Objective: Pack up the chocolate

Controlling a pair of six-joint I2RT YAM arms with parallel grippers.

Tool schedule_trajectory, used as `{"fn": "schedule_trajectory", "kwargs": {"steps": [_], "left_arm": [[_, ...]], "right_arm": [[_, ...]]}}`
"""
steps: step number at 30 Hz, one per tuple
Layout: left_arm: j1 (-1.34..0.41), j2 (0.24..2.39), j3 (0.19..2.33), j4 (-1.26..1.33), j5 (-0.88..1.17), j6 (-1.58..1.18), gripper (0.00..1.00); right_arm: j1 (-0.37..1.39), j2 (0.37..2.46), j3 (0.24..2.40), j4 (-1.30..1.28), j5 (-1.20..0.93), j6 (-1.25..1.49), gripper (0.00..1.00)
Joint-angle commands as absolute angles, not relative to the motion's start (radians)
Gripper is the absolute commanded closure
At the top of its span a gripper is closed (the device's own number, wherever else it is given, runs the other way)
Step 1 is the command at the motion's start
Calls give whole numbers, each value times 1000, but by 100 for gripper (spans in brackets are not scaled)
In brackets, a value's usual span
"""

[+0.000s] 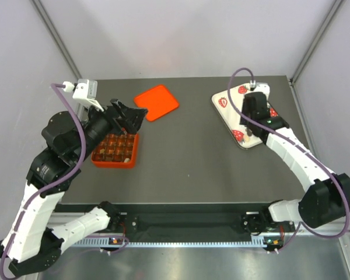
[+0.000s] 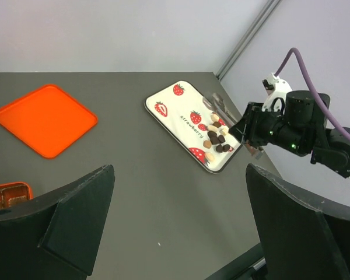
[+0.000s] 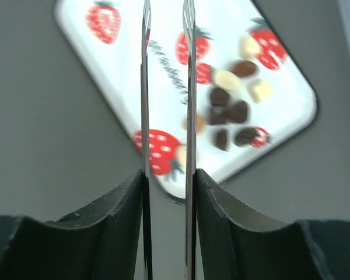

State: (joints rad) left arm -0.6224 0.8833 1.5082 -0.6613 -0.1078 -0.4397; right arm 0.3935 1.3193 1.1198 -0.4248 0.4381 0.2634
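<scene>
Right gripper [image 3: 167, 182] with tongs [image 3: 188, 87]; brown-cream chocolate [image 3: 236, 111]

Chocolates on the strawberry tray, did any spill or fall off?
No, nothing spilled. The tiny brown and cream chocolates lie in a loose heap at one end of the white strawberry-print tray, all inside its rim.

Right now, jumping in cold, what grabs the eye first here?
The white strawberry tray at the far right, dark and cream chocolates clustered on it, under the right tool gripping metal tweezers. Then the orange compartment box at the left by the open left tool, a flat orange lid lying apart behind it.
</scene>
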Motion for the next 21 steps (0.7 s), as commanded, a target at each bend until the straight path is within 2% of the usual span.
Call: {"fn": "schedule_trajectory", "kwargs": {"steps": [1, 10, 21], "left_arm": [[-620, 887, 1497, -594, -92, -446, 1], [-620, 890, 1485, -584, -89, -451, 1], [-620, 900, 1480, -575, -78, -449, 1]], "right_arm": [[299, 1293, 1121, -518, 450, 273, 61], [100, 1313, 1089, -577, 273, 273, 57], [31, 1370, 1051, -543, 203, 270, 55]]}}
